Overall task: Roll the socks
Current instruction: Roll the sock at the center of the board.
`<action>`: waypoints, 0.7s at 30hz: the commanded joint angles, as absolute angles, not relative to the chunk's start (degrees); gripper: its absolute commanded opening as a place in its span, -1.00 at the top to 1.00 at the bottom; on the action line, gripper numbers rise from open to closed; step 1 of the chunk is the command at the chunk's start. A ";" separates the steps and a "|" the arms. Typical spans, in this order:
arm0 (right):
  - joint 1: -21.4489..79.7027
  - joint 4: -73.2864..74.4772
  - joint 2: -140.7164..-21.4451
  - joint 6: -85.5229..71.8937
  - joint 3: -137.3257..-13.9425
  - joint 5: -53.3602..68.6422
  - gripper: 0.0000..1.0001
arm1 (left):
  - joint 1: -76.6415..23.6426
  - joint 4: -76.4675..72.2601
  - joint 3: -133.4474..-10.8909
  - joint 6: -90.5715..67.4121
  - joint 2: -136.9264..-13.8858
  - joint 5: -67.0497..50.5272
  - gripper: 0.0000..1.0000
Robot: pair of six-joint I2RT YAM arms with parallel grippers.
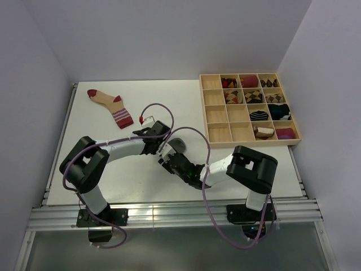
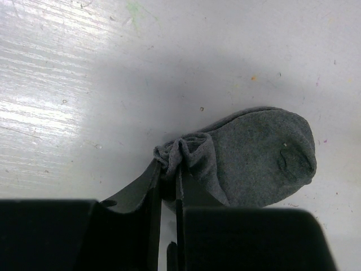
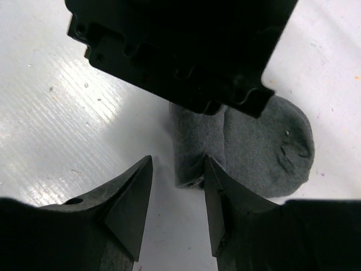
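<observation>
Grey sock (image 2: 265, 158): flat near the middle of the table (image 1: 141, 180), toe end spread out, cuff end gathered into a small loose fold; roll barely begun, by the look of it.
Left gripper (image 2: 169, 176): pressed together on the gathered cuff, only a thin bite of fabric between the fingers.
Right gripper (image 3: 177, 175): spread, tips just beside the fold, holding nothing.
Beige sock (image 1: 110, 104): far left, well apart, unrolled.
Wooden tray (image 1: 204, 107): far right, bundles in several compartments.
Risk, slip: thin bite likely to pull free under a tug, letting the fold drop open.
Risk, drag: smooth table, so sock may slide rather than turn over.
Risk, clash: grippers crowded together; closing right fingers could strike the left ones.
</observation>
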State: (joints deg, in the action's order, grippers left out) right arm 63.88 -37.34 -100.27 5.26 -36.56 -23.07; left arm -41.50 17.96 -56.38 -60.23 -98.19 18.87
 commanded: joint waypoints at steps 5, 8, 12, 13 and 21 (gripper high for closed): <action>63.99 -39.03 -104.50 5.28 -39.64 -23.29 0.26 | -41.84 22.24 -55.37 -59.50 -97.91 16.88 0.74; 63.46 -38.23 -105.47 4.75 -39.90 -22.77 0.58 | -41.84 22.15 -55.37 -59.68 -97.82 16.96 0.73; 62.32 -37.09 -105.12 3.17 -39.12 -20.92 1.00 | -41.66 22.06 -54.85 -61.17 -97.12 17.75 0.57; 61.88 -37.09 -104.77 2.82 -38.85 -19.87 1.00 | -41.40 21.80 -54.15 -62.04 -96.77 17.75 0.52; 57.75 -36.83 -101.43 0.27 -36.21 -11.87 1.00 | -37.53 18.90 -49.31 -66.27 -89.83 16.88 -0.05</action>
State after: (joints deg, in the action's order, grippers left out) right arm 59.46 -38.89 -102.85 2.39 -37.78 -16.21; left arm -38.48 17.58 -51.07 -63.90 -93.21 18.26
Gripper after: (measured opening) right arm 0.025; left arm 0.501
